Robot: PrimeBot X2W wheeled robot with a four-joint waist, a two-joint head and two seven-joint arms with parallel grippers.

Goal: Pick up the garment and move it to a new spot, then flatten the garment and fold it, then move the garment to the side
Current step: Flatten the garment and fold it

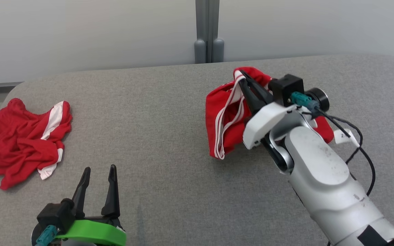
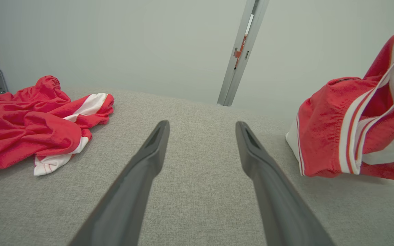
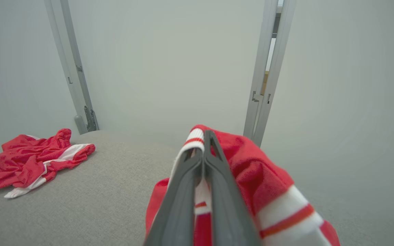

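Observation:
A red garment with white stripes (image 1: 226,116) hangs off the grey table (image 1: 162,112) at the right, pinched by my right gripper (image 1: 242,76), which is shut on its upper edge. The right wrist view has the closed fingers (image 3: 183,191) with the garment (image 3: 255,171) draped over them. From the left wrist the same garment (image 2: 351,123) shows at the right, lifted above the surface. My left gripper (image 1: 99,171) stands open at the lower left with nothing between its fingers (image 2: 142,171).
A second crumpled red and white garment (image 1: 19,140) lies at the table's left edge, its heap (image 2: 29,123) showing left of my left fingers. A grey post (image 1: 208,30) and pale wall panels stand behind the table.

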